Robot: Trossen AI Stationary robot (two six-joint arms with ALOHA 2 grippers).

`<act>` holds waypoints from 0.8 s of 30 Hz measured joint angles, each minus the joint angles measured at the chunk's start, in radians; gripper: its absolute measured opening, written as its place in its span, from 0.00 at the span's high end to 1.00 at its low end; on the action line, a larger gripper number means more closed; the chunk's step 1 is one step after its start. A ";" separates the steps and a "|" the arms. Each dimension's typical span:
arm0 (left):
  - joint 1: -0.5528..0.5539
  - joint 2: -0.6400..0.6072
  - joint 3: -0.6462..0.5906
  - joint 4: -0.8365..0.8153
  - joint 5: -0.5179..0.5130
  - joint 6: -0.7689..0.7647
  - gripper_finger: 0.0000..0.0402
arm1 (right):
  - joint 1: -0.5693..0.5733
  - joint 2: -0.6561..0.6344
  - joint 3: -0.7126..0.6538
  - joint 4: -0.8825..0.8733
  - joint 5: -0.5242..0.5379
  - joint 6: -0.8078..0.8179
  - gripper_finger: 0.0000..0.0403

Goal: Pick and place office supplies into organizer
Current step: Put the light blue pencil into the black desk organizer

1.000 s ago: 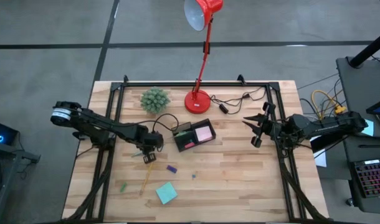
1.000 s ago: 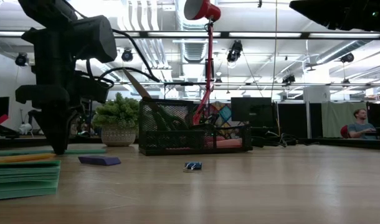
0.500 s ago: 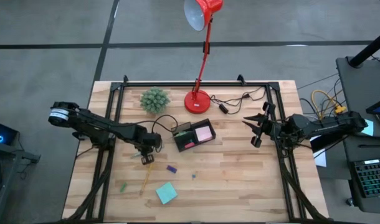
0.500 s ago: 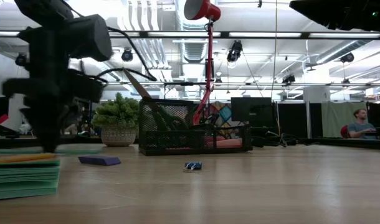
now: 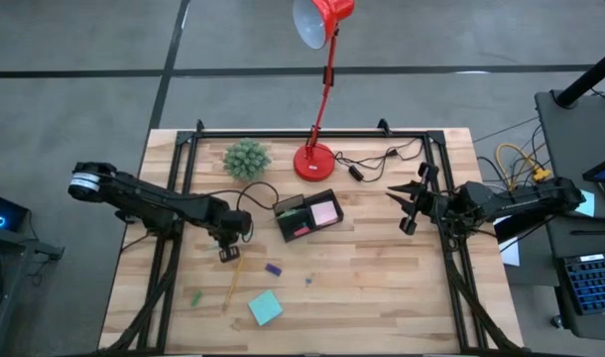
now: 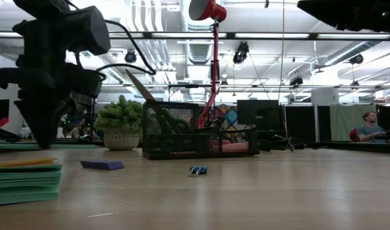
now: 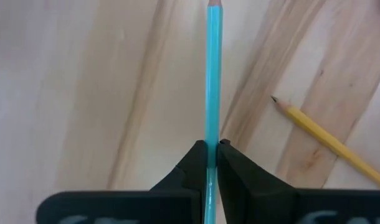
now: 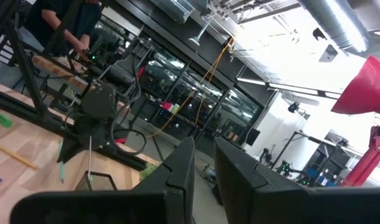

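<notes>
Left wrist view shows the left gripper pinched tight on a slim blue-green pen, the shaft running roughly level between the fingers, its tip pointing toward the top of that view, with the yellow pencil lying at a slant just beside it. From the high view, that gripper hangs over the table's left half, just beyond the pencil's upper end, and the organizer sits near, off to its right and slightly farther back, a pink pad already in its front tray. Since the pen is held roughly level across the gripper's own axis, my read is that the coming move turns on carrying it sideways over the organizer's taller back section and lowering it in. The right gripper waits well apart over the table's right side, jaws only slightly parted around nothing, so the left arm is clearly the nearer one.
</notes>
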 joint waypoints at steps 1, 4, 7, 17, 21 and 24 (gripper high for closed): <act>0.000 0.000 0.000 0.000 0.010 0.001 0.98 | 0.000 0.000 0.000 0.000 0.000 -0.005 0.87; 0.000 -0.001 0.001 0.001 0.032 0.001 0.98 | 0.000 0.000 0.000 0.000 0.000 -0.011 0.87; 0.000 -0.002 0.002 0.021 0.073 0.000 0.98 | 0.000 0.000 0.000 0.000 0.000 -0.012 0.87; 0.000 -0.002 0.003 0.222 0.193 0.007 0.98 | 0.000 0.000 0.000 0.000 0.000 -0.013 0.87; -0.001 -0.002 0.003 0.314 0.225 0.038 0.98 | 0.000 0.000 0.000 0.000 0.000 -0.013 0.87; -0.001 -0.003 0.003 0.407 0.264 0.074 0.98 | 0.000 0.000 0.000 0.000 0.000 -0.013 0.87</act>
